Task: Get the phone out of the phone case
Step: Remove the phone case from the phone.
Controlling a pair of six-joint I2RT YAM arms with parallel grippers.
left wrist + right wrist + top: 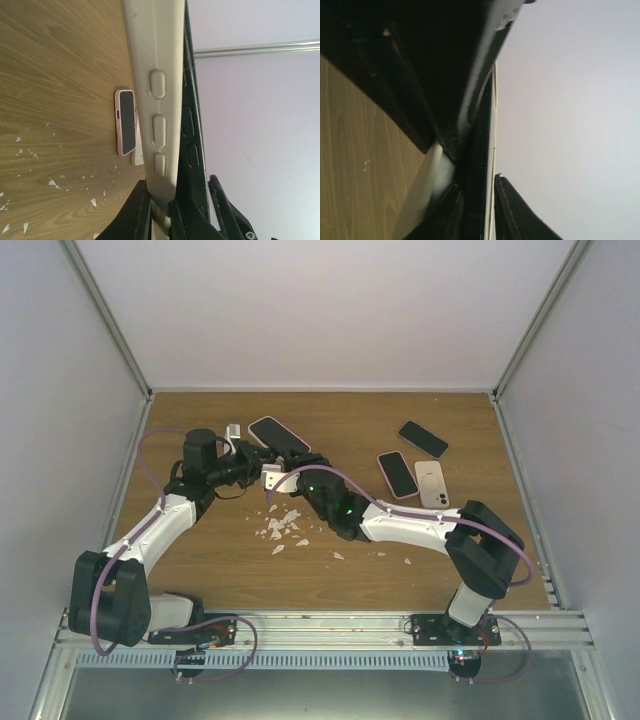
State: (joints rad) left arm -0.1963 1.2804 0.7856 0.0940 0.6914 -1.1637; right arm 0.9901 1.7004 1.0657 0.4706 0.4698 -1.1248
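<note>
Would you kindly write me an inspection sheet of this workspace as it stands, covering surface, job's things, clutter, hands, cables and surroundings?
Surface: wooden table, littered near the middle.
Job's things: phone in a cream case, held above the table between both hands; it appears not yet out.
Clutter: white scraps mid-table; black phone, pink-cased phone and white phone or case lying flat at the right.
Hands: left hand shut on the case's edge; right hand around the other end, grip unclear.
Cables: purple cables loop along both arms; no snag seen.
Surroundings: white walls; metal rail at the near edge.
</note>
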